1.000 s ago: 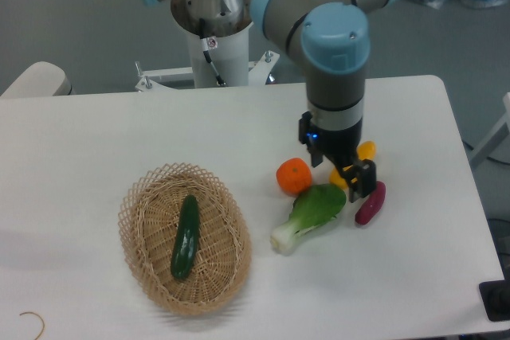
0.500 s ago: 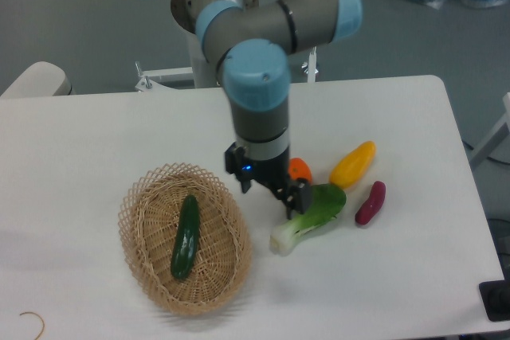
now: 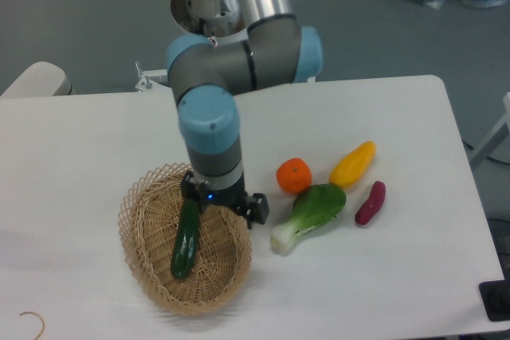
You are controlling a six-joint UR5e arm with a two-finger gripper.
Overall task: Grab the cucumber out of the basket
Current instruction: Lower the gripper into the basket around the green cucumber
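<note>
Gripper over the basket, fingers spread wide, holding nothing. Cucumber dark green, glossy, slightly curved, lying in basket centre, upper end under gripper. White table carries the basket; grey floor behind.

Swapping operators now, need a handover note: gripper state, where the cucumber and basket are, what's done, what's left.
Gripper: above the basket's right side, by the cucumber's upper end, holding nothing; fully open.
Cucumber: lying lengthwise inside the basket, not lifted.
Basket: on the table's front left.
Done: arm is over the basket.
Left: lower, close on the cucumber, lift it out.
</note>
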